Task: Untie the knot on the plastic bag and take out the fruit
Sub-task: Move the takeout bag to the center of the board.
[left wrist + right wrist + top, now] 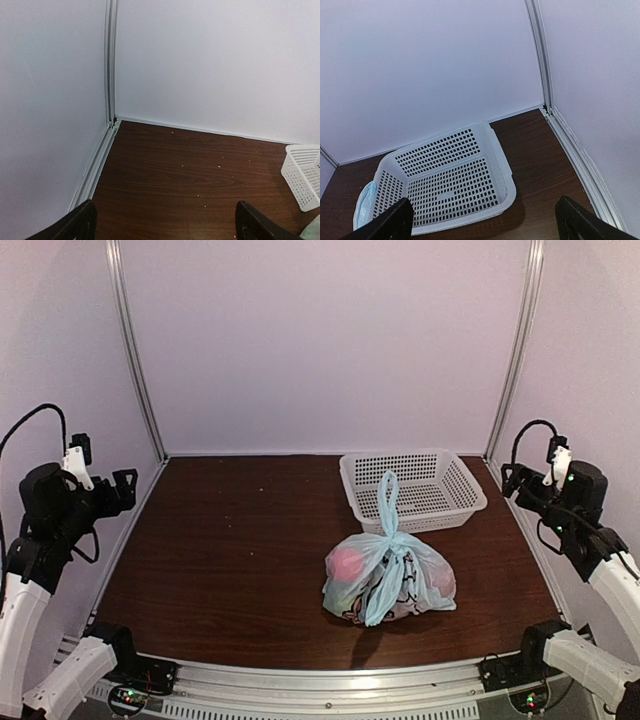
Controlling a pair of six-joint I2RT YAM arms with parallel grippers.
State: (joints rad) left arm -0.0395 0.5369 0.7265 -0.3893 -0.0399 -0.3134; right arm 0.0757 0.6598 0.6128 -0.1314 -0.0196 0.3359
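The pale blue plastic bag [392, 585] sits tied shut on the dark wood table, right of centre. Its knot [390, 536] is a thin twisted strip, with the loop handles [387, 495] standing up above it. Red-pink fruit [345, 565] shows through the plastic; the other fruit is hidden inside. My left gripper [125, 485] is open and empty, raised at the far left edge, far from the bag. My right gripper [510, 478] is open and empty, raised at the far right. A handle [366, 204] shows in the right wrist view.
A white perforated basket [347, 480] stands just behind the bag; it also shows in the right wrist view [507, 175] and, at its corner, in the left wrist view [295, 165]. White walls and metal rails close in the table.
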